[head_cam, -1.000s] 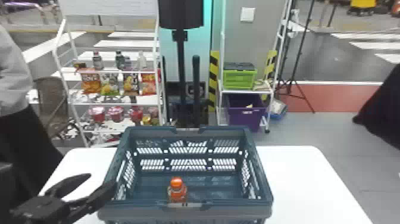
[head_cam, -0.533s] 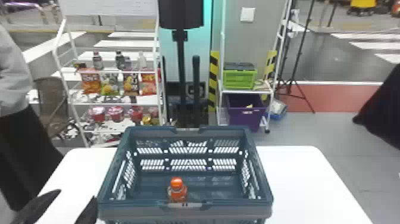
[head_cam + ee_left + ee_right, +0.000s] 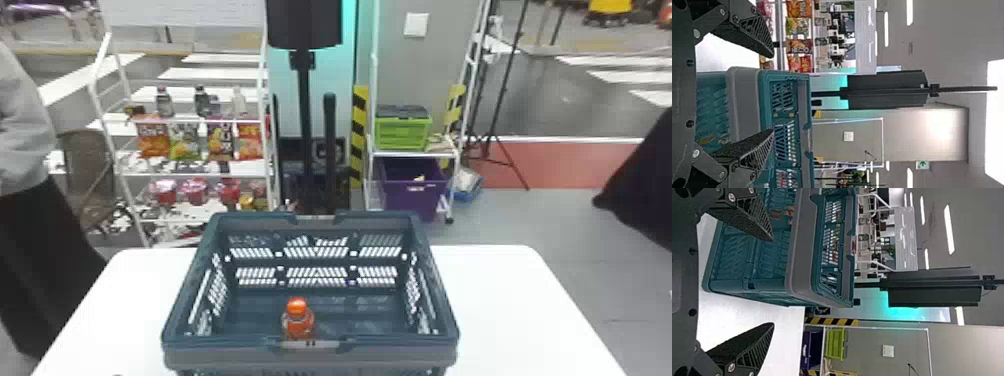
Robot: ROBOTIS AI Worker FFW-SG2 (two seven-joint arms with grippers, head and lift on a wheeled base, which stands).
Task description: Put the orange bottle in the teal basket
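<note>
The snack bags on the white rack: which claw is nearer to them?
Left. The left claw is by the basket's left end, on the snack bags' side; the right claw is by its right end. The bags are well beyond both.

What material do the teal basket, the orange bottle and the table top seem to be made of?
The basket looks like matt moulded plastic, with regular slots in its walls. The bottle is probably glossy plastic, since it shows pale highlights, though glass is possible; its opaque cap looks plastic. The table top may be laminate: smooth, evenly white, without grain.
</note>
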